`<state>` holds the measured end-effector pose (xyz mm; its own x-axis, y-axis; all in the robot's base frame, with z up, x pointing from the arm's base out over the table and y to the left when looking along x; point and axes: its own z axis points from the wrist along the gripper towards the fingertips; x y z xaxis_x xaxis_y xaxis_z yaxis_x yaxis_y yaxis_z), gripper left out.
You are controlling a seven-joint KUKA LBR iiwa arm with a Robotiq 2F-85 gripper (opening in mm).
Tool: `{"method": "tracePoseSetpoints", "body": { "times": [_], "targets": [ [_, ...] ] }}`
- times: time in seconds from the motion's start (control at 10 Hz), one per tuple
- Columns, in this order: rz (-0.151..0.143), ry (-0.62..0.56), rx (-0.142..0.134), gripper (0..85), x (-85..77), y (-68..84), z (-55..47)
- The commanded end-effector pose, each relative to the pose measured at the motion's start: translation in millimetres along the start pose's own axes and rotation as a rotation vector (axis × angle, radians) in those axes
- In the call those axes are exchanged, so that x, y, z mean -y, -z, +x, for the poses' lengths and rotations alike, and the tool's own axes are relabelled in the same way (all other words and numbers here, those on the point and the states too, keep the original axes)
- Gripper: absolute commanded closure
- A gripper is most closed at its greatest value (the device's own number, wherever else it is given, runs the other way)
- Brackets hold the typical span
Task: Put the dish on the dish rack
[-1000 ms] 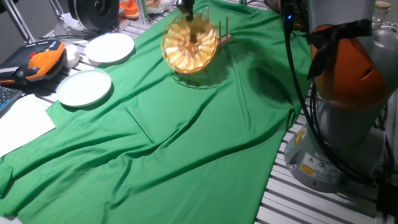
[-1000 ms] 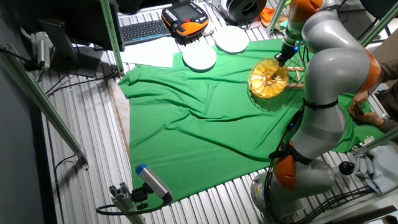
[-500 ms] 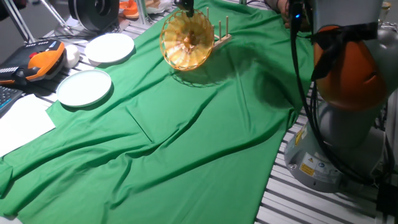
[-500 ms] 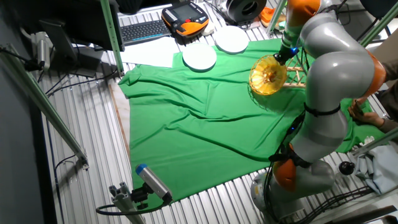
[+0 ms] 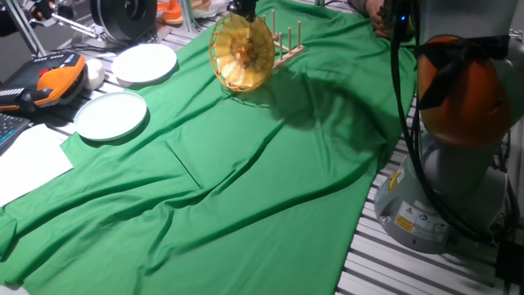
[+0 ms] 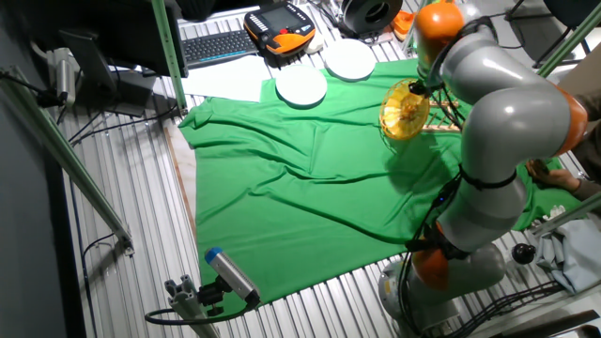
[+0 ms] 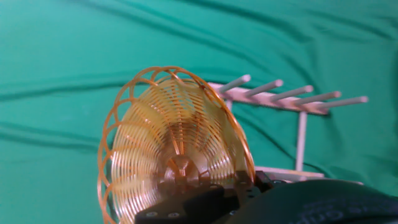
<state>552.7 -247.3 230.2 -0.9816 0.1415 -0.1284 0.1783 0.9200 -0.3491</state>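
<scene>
The golden tan wicker dish (image 5: 241,52) hangs on edge, tilted nearly upright, above the green cloth just left of the wooden dish rack (image 5: 288,45). My gripper (image 5: 244,10) is shut on the dish's top rim at the far end of the table. In the other fixed view the dish (image 6: 404,111) is beside the rack (image 6: 441,117). In the hand view the dish (image 7: 174,149) fills the lower middle, its rim overlapping the near end of the rack's pegs (image 7: 292,99); whether it touches them I cannot tell. The fingertips are hidden behind the dish.
Two white plates (image 5: 145,62) (image 5: 110,114) lie at the cloth's left edge. An orange teach pendant (image 5: 49,80) and white paper (image 5: 29,161) are further left. The arm's base (image 5: 454,123) stands at the right. The green cloth (image 5: 246,188) is wrinkled.
The dish has turned partway from facing the camera and has otherwise hardly moved. The arm has swung with it.
</scene>
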Motion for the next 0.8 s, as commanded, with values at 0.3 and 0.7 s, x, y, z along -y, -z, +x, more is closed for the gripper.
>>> {"method": "tracePoseSetpoints", "body": {
  "times": [0.3,0.7],
  "targets": [
    [0.101,0.019,-0.057,85.0,30.1,30.2,-11.0],
    [0.121,-0.026,-0.081,85.0,84.0,67.9,-31.4]
  ]
}}
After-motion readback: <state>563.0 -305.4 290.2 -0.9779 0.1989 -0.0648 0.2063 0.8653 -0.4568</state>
